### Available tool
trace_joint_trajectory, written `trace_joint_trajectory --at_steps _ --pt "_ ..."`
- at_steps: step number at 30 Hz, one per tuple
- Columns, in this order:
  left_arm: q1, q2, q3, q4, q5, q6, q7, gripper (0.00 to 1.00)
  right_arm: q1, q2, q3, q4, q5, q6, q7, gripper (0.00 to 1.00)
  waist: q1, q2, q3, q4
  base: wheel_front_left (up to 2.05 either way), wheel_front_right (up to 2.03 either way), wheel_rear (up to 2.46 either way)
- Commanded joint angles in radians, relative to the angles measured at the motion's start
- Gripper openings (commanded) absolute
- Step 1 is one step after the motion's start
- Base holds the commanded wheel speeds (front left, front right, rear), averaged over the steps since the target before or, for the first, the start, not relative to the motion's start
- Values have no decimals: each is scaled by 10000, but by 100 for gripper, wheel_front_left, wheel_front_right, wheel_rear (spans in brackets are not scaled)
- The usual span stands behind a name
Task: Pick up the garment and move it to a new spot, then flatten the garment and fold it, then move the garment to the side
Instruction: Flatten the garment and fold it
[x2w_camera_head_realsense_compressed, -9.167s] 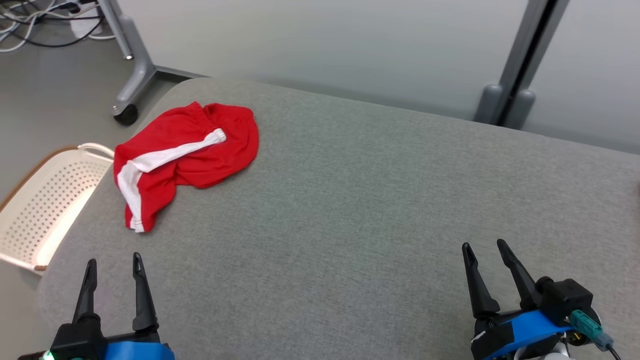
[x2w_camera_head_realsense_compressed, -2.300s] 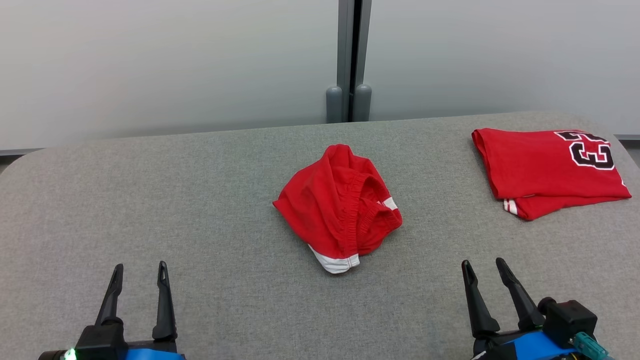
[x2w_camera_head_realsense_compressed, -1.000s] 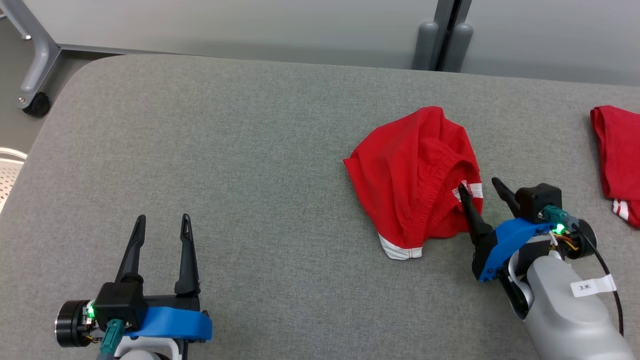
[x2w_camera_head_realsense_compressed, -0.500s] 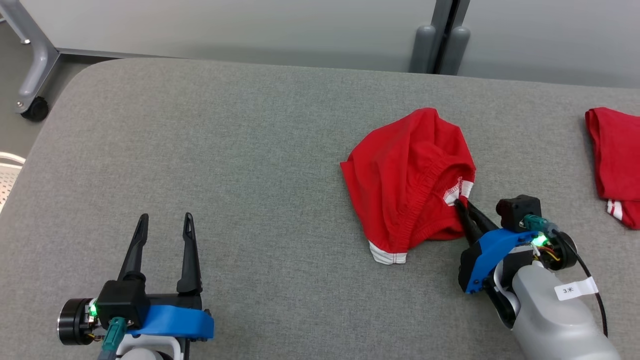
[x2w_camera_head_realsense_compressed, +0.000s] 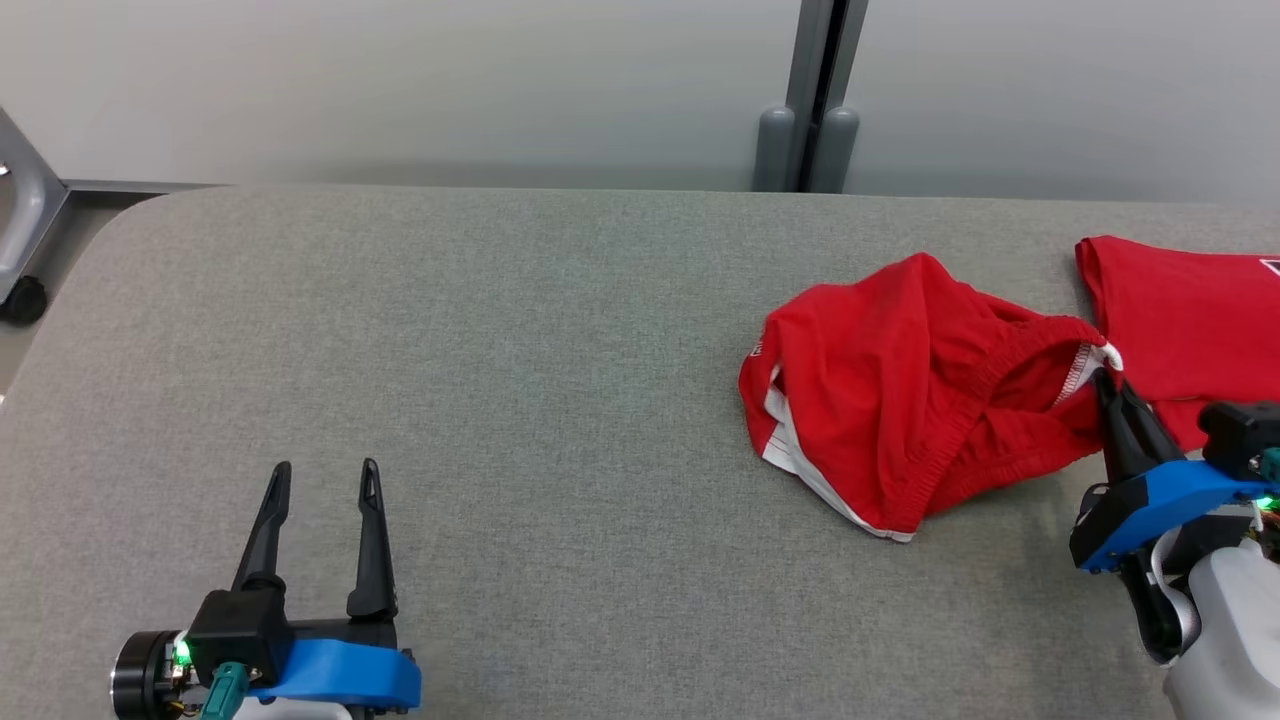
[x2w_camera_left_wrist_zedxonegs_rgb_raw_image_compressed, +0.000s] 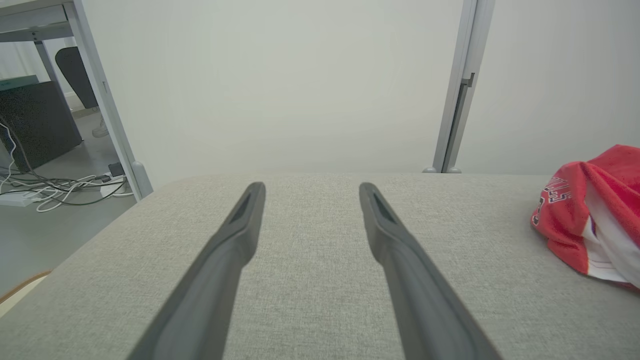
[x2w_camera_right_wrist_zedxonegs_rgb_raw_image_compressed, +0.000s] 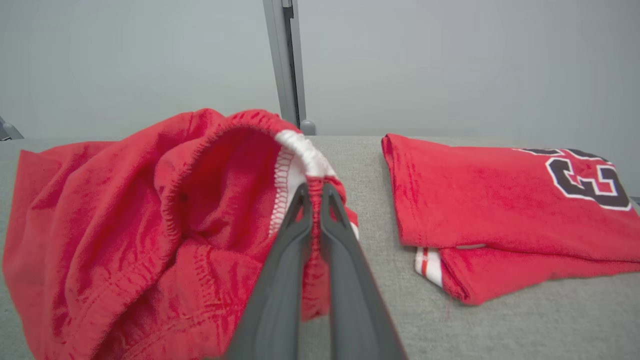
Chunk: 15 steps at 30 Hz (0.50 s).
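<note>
The garment (x2w_camera_head_realsense_compressed: 900, 390) is a pair of red shorts with white trim, crumpled on the grey table (x2w_camera_head_realsense_compressed: 500, 330) right of centre. My right gripper (x2w_camera_head_realsense_compressed: 1103, 378) is shut on the garment's elastic waistband at its right end, and the band is lifted a little there. In the right wrist view the waistband (x2w_camera_right_wrist_zedxonegs_rgb_raw_image_compressed: 305, 155) is pinched between the two dark fingers of the right gripper (x2w_camera_right_wrist_zedxonegs_rgb_raw_image_compressed: 314, 190). My left gripper (x2w_camera_head_realsense_compressed: 325, 472) stands open at the lower left, far from the garment, with bare table between its fingers (x2w_camera_left_wrist_zedxonegs_rgb_raw_image_compressed: 240, 230). The garment's edge (x2w_camera_left_wrist_zedxonegs_rgb_raw_image_compressed: 590, 220) shows at the right of the left wrist view.
A folded red jersey (x2w_camera_head_realsense_compressed: 1180, 320) with a black number lies on the table just right of the garment, close behind my right gripper; it also appears as the jersey (x2w_camera_right_wrist_zedxonegs_rgb_raw_image_compressed: 500, 200) in the right wrist view. A grey post (x2w_camera_head_realsense_compressed: 815, 90) stands behind the table. A caster (x2w_camera_head_realsense_compressed: 22, 298) sits at far left.
My right gripper closed on the waistband and has pulled it to the right toward the folded jersey, stretching the garment out. The camera has also shifted. The left gripper has moved too.
</note>
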<state>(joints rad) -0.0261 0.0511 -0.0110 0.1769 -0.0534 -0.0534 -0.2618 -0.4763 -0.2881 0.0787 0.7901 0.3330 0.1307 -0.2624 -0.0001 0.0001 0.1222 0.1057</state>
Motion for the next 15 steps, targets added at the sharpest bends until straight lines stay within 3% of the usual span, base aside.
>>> trace_joint_trajectory --at_steps 1,6,15 --pt "82 -8 11 -19 -62 -7 -42 100 293 12 -130 -336 -115 3 -32 0 1 -1 -97 -125 0 0 0" --pt "101 -7 -68 11 -102 -4 -42 100 898 443 -59 -1559 -312 3 -31 0 1 -1 -178 -209 0 0 0" --pt "18 -7 -113 -12 -120 3 -43 100 1268 1663 1966 -2622 -170 2 -31 0 1 -1 -334 268 0 0 0"
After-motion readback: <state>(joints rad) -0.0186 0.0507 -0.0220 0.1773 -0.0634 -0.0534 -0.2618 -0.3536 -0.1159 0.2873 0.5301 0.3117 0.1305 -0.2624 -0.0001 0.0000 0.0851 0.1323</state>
